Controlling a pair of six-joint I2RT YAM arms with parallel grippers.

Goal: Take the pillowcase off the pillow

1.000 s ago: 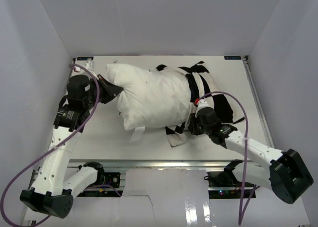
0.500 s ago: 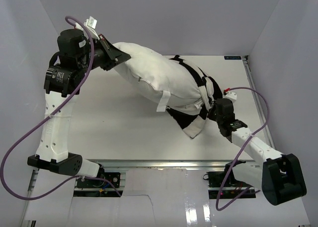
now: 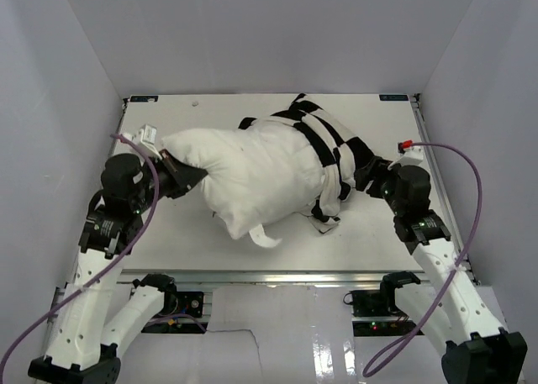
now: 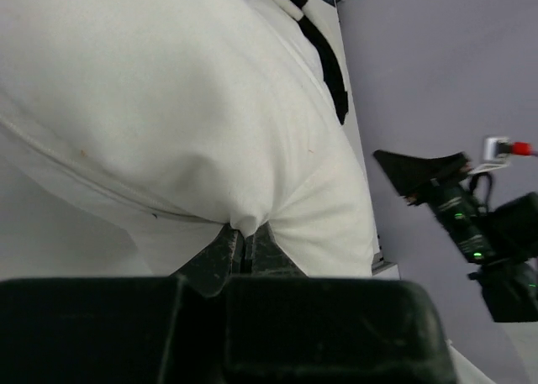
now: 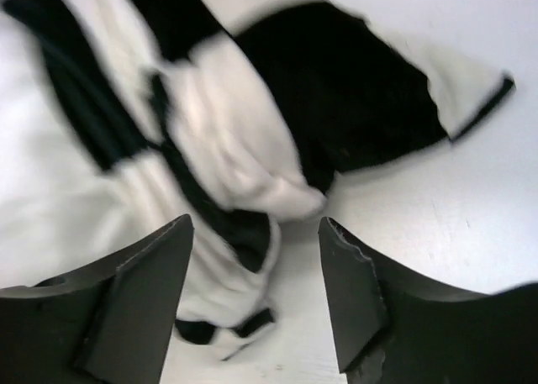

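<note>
The white pillow [image 3: 252, 170] is held up by its left corner over the middle of the table, its small tag [image 3: 267, 237] hanging at the near edge. The black-and-white checkered pillowcase [image 3: 324, 136] is bunched over the pillow's right end, leaving most of the pillow bare. My left gripper [image 3: 181, 178] is shut on the pillow's left corner; the left wrist view shows its jaws [image 4: 244, 245] pinching a fold of white pillow fabric [image 4: 168, 107]. My right gripper [image 3: 374, 174] stands open just right of the bunched cover. In its wrist view the pillowcase [image 5: 336, 81] lies ahead of the gripper [image 5: 255, 222], with nothing held.
White enclosure walls [image 3: 471, 81] close in the table on the left, back and right. Purple cables [image 3: 458, 161] loop off both arms. A metal rail [image 3: 277, 276] runs along the table's near edge.
The left arm is still raised, and the pillow's left corner is held above the table. The right gripper has let go of the pillowcase, opened, and drawn back to the right.
</note>
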